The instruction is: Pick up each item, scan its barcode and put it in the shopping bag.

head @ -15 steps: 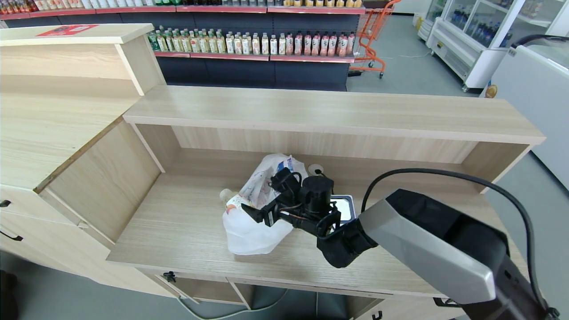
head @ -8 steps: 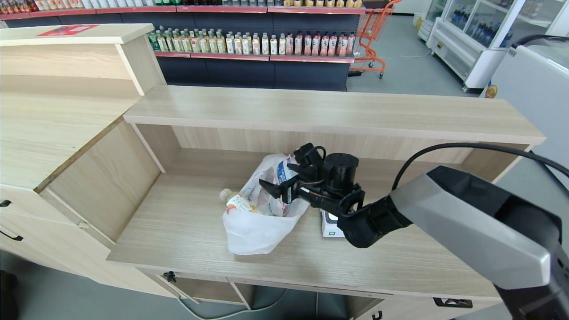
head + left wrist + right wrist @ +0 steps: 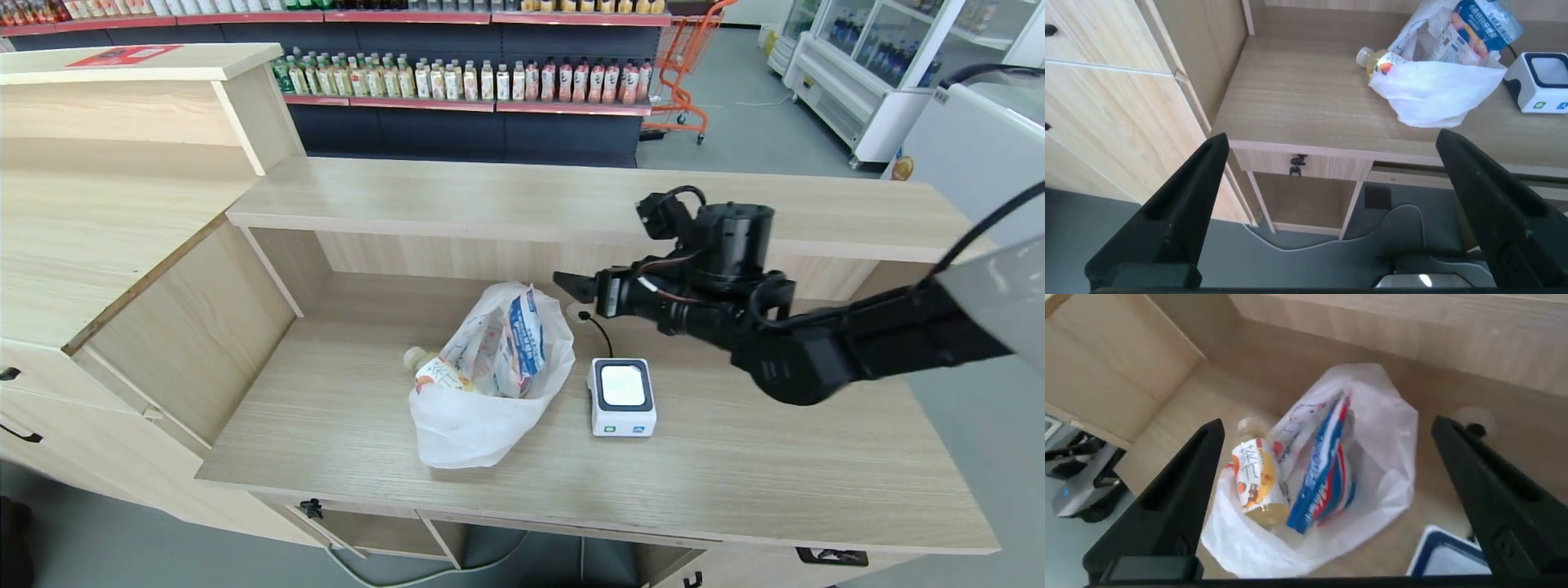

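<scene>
A white shopping bag (image 3: 478, 416) lies open on the wooden counter (image 3: 735, 482). Inside it stands a blue and white packet (image 3: 526, 331), and a bottle with an orange label (image 3: 433, 374) pokes out of its left side. To the bag's right sits a white scanner (image 3: 622, 396) with a dark-rimmed white screen. My right gripper (image 3: 575, 290) hangs open and holds nothing, above and behind the scanner, near the raised back ledge. Its wrist view looks down on the bag (image 3: 1392, 416), packet (image 3: 1323, 474) and bottle (image 3: 1253, 478). My left gripper (image 3: 1335, 204) is open, high in front of the counter's edge.
A raised ledge (image 3: 604, 204) runs along the counter's back, and a side wall (image 3: 188, 327) closes the left. A cable hole (image 3: 580, 312) is behind the bag. There is bare counter to the right of the scanner. Store shelves with bottles (image 3: 465, 82) stand behind.
My right gripper has risen from the bag's mouth and drawn back to the right, toward the ledge. The scanner it covered is now in plain sight. The bag has not moved.
</scene>
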